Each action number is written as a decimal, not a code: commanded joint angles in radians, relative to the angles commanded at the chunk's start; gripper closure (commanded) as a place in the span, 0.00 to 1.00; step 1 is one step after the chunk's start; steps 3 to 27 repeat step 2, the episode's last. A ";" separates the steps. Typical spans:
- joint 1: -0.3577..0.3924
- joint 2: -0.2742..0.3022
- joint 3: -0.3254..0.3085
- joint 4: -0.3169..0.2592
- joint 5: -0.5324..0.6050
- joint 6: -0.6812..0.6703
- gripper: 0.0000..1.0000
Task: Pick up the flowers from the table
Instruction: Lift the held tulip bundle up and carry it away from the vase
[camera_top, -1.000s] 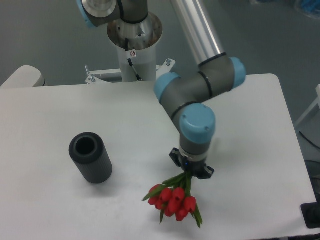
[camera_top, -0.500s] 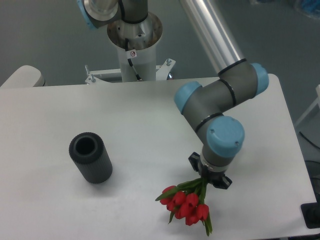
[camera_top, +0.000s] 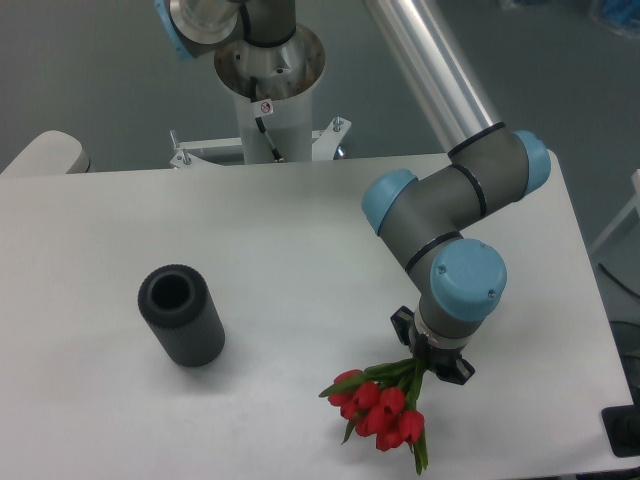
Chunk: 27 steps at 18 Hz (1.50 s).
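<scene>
— Where does the bunch sit, and which way does it run?

— The flowers (camera_top: 381, 410) are at the near right part of the white table (camera_top: 280, 260), directly under the arm's wrist. The long axis runs from the stems, up at the gripper (camera_top: 432, 360), down and leftward to the red heads, which point toward the near edge. One green leaf tip trails lower right of the heads.

— And the gripper?

— It is clamped on the green stems at the upper end of the bunch. The fingers themselves show below the blue wrist cap, but the stems partly cover the spot between them, so the exact pinch point is hard to make out. Whether the heads rest on the tabletop or hang just above it cannot be told from this angle.

— Count it out.

— One bunch; roughly six or seven red tulip heads, clustered too tightly for a firm count. One dark grey ribbed cylinder (camera_top: 182, 317), standing upright with its open end facing up, well apart from the flowers on the left side. One arm, one gripper.
</scene>
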 joint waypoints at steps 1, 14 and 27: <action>0.000 0.000 0.002 0.000 0.000 0.000 1.00; 0.000 0.000 0.000 0.000 0.000 0.000 1.00; 0.000 0.000 0.000 0.000 0.000 0.000 1.00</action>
